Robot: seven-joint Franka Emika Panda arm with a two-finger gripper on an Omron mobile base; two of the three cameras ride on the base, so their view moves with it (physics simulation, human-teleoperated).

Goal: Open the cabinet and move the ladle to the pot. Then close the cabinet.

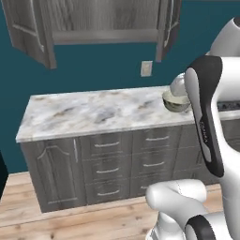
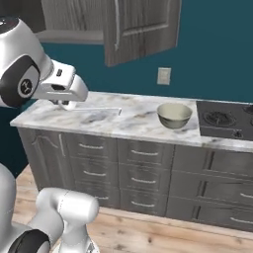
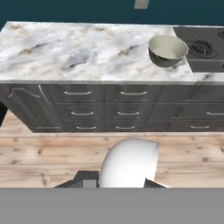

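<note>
On marble counter point(image 3: 65, 52), round grey-olive pot point(image 3: 167, 50) (paler inside), cabinet point(image 1: 93, 23) doors open; fingers' state indiscernible.

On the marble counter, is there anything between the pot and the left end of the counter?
No. In the hand view the marble counter is bare from the pot to its left end; the right base view shows the same.

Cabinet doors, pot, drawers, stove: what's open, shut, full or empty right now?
cabinet: both doors swung open.
pot: upright on the counter, empty, beside the stove.
drawers: all shut.
stove: nothing on it.
gripper: fingers hidden, can't tell.
</note>
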